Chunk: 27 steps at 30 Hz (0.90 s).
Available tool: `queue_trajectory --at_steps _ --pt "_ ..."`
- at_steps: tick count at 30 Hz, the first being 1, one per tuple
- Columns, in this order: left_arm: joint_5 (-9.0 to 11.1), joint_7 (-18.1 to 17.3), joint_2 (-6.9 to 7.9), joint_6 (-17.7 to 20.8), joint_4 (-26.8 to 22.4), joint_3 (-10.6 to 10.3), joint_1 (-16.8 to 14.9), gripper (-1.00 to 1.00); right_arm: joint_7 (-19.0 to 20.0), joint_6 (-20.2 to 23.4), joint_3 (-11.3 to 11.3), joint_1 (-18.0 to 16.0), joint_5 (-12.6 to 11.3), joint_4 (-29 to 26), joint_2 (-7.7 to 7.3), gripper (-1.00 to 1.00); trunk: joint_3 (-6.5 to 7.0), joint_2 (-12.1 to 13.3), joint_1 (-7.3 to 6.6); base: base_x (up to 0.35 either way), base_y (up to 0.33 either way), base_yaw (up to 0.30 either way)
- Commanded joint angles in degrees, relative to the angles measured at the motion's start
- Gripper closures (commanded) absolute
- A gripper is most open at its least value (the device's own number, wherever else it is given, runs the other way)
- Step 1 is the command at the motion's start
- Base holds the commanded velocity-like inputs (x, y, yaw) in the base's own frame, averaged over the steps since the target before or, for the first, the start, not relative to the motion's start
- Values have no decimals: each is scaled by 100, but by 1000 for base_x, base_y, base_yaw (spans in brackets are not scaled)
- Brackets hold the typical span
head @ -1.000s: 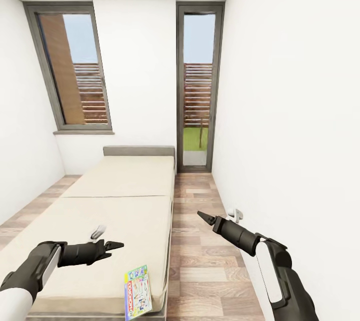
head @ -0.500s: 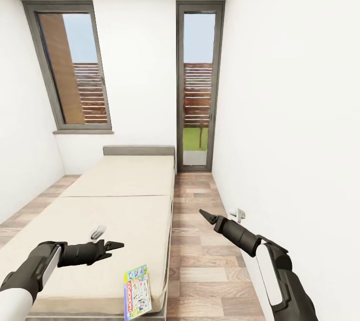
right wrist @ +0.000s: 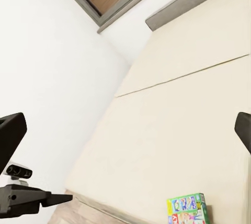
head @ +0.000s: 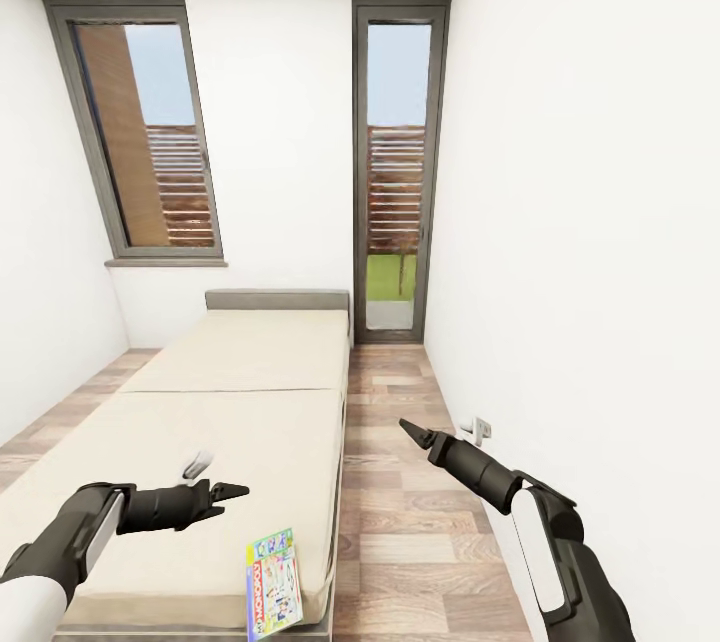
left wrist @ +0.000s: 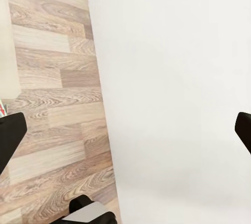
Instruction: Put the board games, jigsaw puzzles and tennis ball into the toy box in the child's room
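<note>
Two tall grey-framed openings sit in the far white wall: a window point(head: 140, 132) on the left and a narrow glass door point(head: 398, 172) on the right, with slatted fencing and grass beyond. Wood-plank floor point(head: 420, 522) runs along the right, beside a plain white side wall point(head: 600, 222).

Most of the middle and left is taken by the bed point(head: 240, 402), a long beige mattress with a grey headboard at its far end. One board game point(head: 274, 585) (a thin printed box, white and blue with a green edge) lies flat on the mattress at the near right corner, just beside the bed's edge; the right wrist view shows it too point(right wrist: 188, 210), on the same bare mattress.

Both arms reach forward. The left hand point(head: 228, 492) hovers over the near part of the bed, left of the game and apart from it, fingers spread wide and holding nothing. The right hand point(head: 408, 430) hangs over the floor to the right of the bed, also empty, its fingers wide apart in its wrist view.
</note>
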Motion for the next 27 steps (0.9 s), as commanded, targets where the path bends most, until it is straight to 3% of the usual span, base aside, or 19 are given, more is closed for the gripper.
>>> queue_trajectory --at_steps 1,11,27 --pt "22 -4 -3 49 0 5 -5 -100 12 12 -16 -6 -23 4 6 -100 -28 -50 24 0 0 0" --pt "29 1 -10 44 -1 -3 -5 -100 -2 -265 -32 2 -30 200 11 -100 -208 -451 244 0 0 0" --pt "30 4 -19 35 -1 -4 -5 -100 -125 -366 -44 3 -34 424 9 -100 -495 -1093 595 0 0 0"
